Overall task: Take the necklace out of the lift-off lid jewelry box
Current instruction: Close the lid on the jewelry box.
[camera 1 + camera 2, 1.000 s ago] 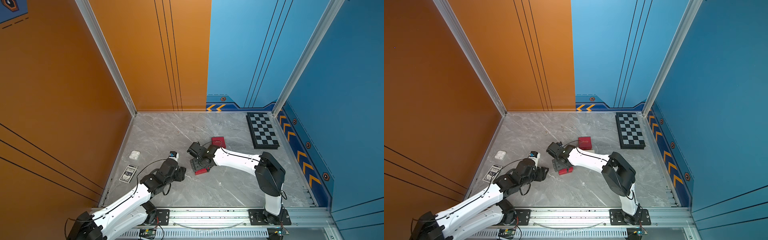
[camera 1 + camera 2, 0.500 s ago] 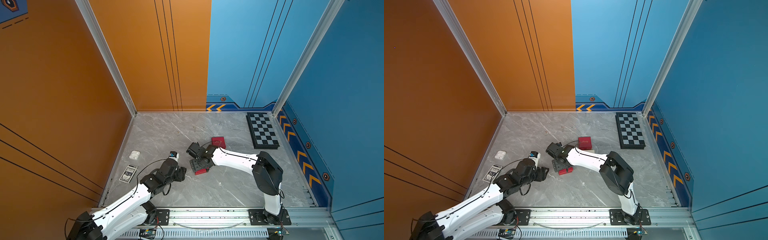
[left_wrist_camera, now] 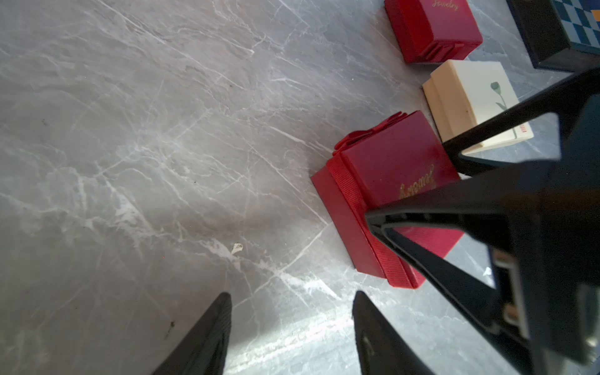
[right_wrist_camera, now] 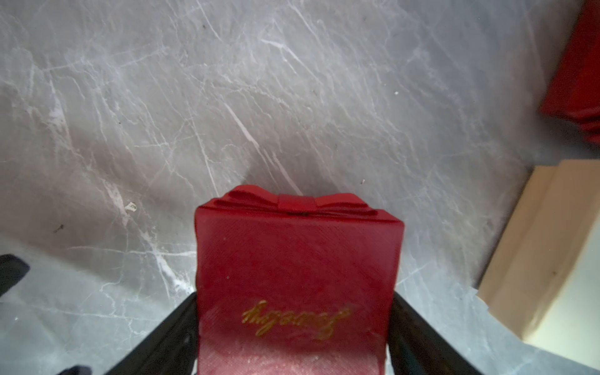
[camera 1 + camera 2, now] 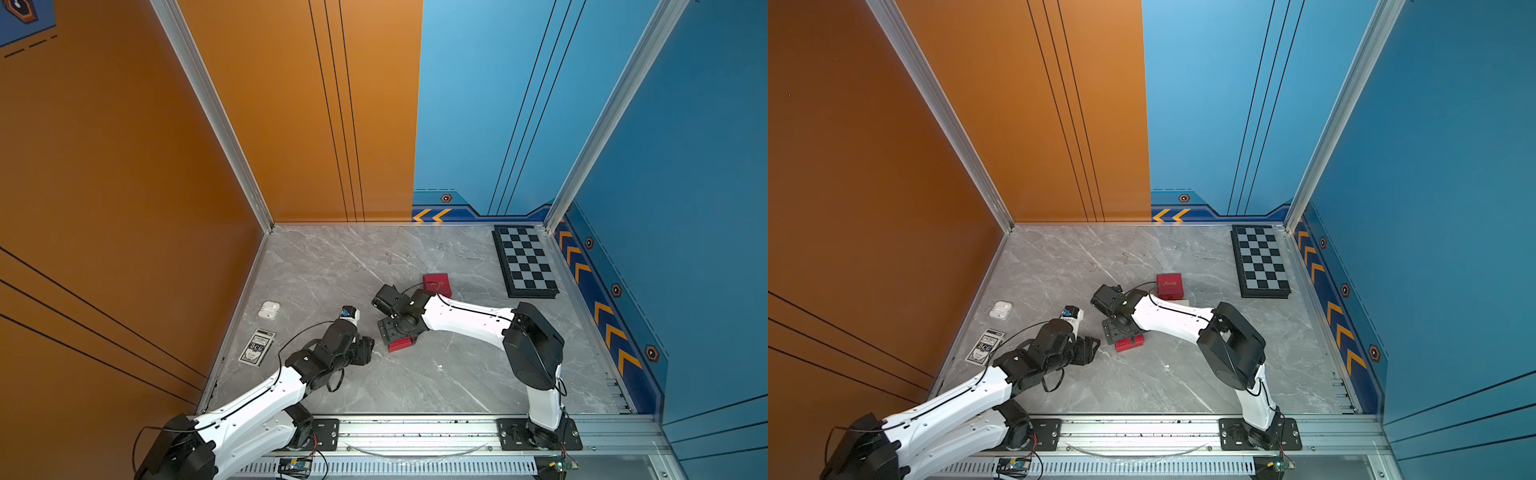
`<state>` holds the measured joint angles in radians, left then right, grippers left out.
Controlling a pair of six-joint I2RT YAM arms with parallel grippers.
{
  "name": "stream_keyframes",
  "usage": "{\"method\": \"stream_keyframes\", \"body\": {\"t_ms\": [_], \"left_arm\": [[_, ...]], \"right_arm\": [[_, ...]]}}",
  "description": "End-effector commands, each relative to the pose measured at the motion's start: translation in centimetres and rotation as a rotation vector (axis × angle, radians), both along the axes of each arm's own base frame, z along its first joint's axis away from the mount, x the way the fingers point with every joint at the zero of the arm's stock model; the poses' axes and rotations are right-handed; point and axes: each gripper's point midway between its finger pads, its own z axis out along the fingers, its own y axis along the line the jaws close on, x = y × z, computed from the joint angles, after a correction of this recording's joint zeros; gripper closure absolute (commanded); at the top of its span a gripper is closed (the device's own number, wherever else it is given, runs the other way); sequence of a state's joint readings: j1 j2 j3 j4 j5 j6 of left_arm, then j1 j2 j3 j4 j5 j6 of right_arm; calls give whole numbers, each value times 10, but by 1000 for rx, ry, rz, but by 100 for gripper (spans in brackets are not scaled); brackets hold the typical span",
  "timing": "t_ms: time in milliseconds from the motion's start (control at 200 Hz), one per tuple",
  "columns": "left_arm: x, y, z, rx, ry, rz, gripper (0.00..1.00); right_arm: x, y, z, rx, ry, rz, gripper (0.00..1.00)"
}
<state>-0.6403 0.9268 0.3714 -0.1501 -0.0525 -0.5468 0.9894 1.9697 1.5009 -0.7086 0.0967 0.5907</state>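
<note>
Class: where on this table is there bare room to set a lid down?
Free: the table strip between left arm, right arm and front rail; also between right arm, chessboard and blue wall. Crowded: round the bow box, flanked by the right gripper, with the left gripper, another red box and cream box close.

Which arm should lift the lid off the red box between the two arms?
Right, probably: the right fingers stand on both sides of that red jewelry box, at its lid. The left fingers hang open beside it, touching nothing.
</note>
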Motion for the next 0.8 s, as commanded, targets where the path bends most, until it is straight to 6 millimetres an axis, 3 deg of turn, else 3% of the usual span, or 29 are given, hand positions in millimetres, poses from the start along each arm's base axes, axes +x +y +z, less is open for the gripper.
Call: {"method": "stream_keyframes", "body": {"t_ms": [0,325,606,796], "left_arm": [[2,-6,-4,-39,2,-10,41],[6,-14,-18,-45,31,-19,46],[14,-22,-32,-42,45,-45,66],[22,-28,-38,-69,49,-44,69]], "right_arm": [[-1,0,-2,-15,24,6,15],[-3,1,-9,-24,40,13,15],[-4,0,-10,-26,44,14,16],[-5,-1,-13,-32,50,13,16]]}}
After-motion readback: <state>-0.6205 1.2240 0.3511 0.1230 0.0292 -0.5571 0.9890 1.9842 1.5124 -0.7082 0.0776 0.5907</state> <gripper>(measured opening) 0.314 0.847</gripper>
